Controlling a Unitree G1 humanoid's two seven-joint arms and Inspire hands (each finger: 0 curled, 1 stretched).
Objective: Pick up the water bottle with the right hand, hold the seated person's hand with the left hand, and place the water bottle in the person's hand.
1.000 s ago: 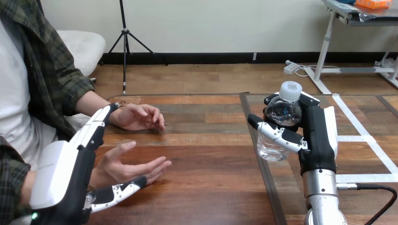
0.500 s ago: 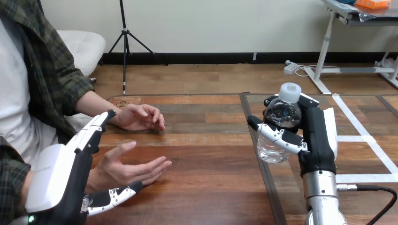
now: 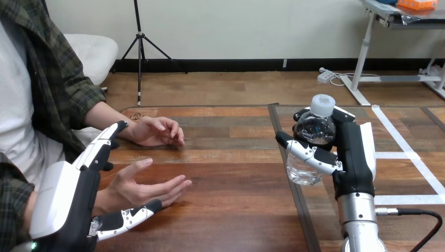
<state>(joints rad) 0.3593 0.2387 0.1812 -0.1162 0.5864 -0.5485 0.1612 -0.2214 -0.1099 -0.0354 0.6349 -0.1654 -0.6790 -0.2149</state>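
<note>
- Pick-up looks done; my right hand is clenched round the water bottle, upright, cap up, over the right part of the tabletop; I cannot tell whether its base is clear of the wood.
- Left hand is released, fingers straight; the person's open hand lies on its edge, thumb up, between its thumb and fingers; nothing curls round it, so I judge the hold not yet made; contact I cannot tell.
- Left to do: close that hold, carry the bottle across, set it in the palm.
- Room: bare wood between bottle and palm, well apart; a dark seam runs just beside the bottle; the person's farther hand rests on the wood behind the open one, near the route.
</note>
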